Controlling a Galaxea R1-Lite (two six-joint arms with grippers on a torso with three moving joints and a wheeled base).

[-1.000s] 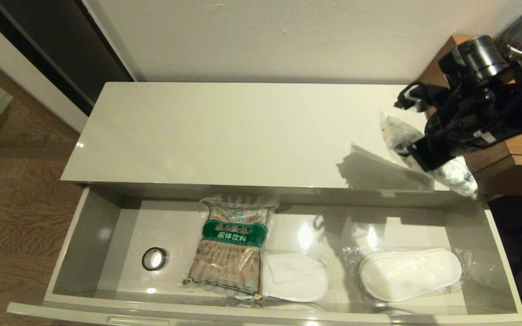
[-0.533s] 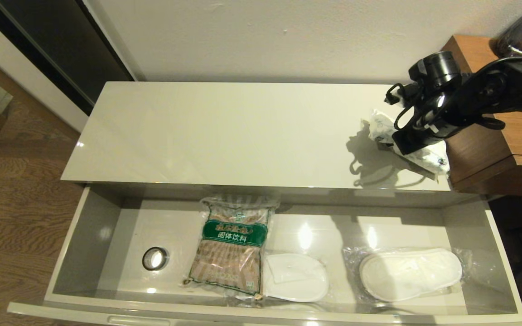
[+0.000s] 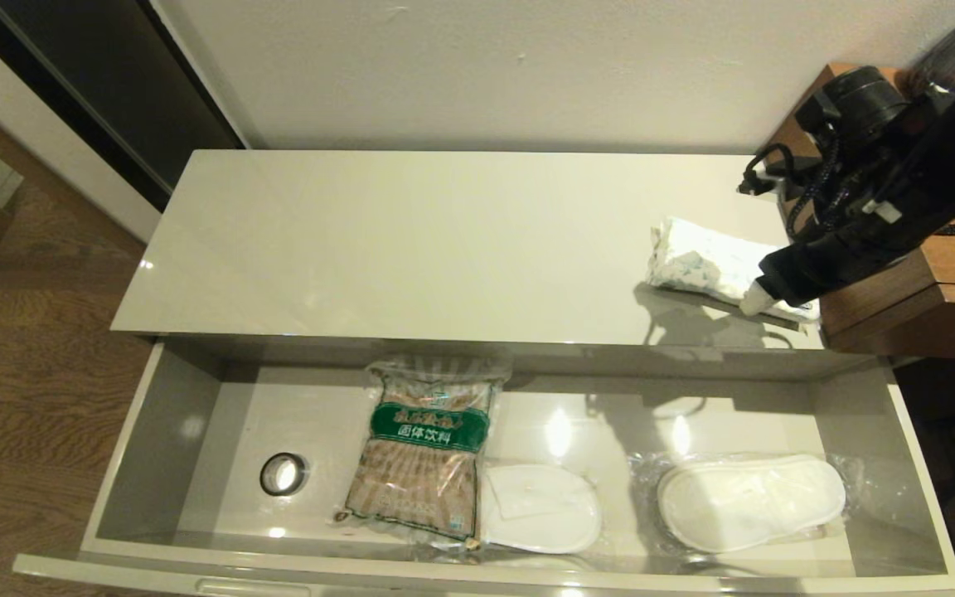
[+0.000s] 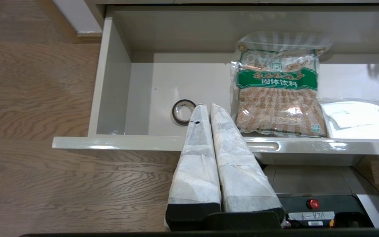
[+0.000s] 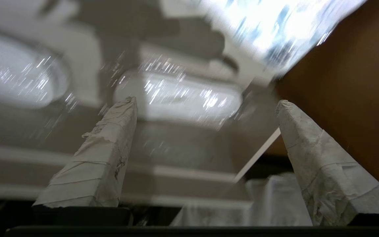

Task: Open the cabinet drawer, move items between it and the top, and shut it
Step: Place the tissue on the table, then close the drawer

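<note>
The cabinet drawer [image 3: 154,448] stands pulled out below the glossy cream top [image 3: 411,240]. Inside lie the black tape roll [image 3: 283,474] and the brown-and-green packet [image 3: 424,448]. On the right end of the top the white soft pack [image 3: 705,261] lies flat. My right gripper [image 3: 768,290] hovers at the pack's near right corner, open and empty; in the right wrist view its gripper [image 5: 206,102] shows wide-spread fingers, with the pack [image 5: 275,26] beyond them. My left gripper [image 4: 206,107] is shut and empty, parked before the drawer front [image 4: 110,143], near the tape roll [image 4: 183,111] and the packet [image 4: 276,92].
Two white slippers in clear plastic [image 3: 540,507] [image 3: 749,500] lie in the drawer's right half. The taller brown wooden unit [image 3: 900,307] stands against the top's right end, close to my right arm. A wall runs behind, and wood floor [image 4: 28,98] lies to the left.
My right gripper carried the white pack from above the top's front right edge onto the top, let it go and drew back to the right. The pack now lies flat.
</note>
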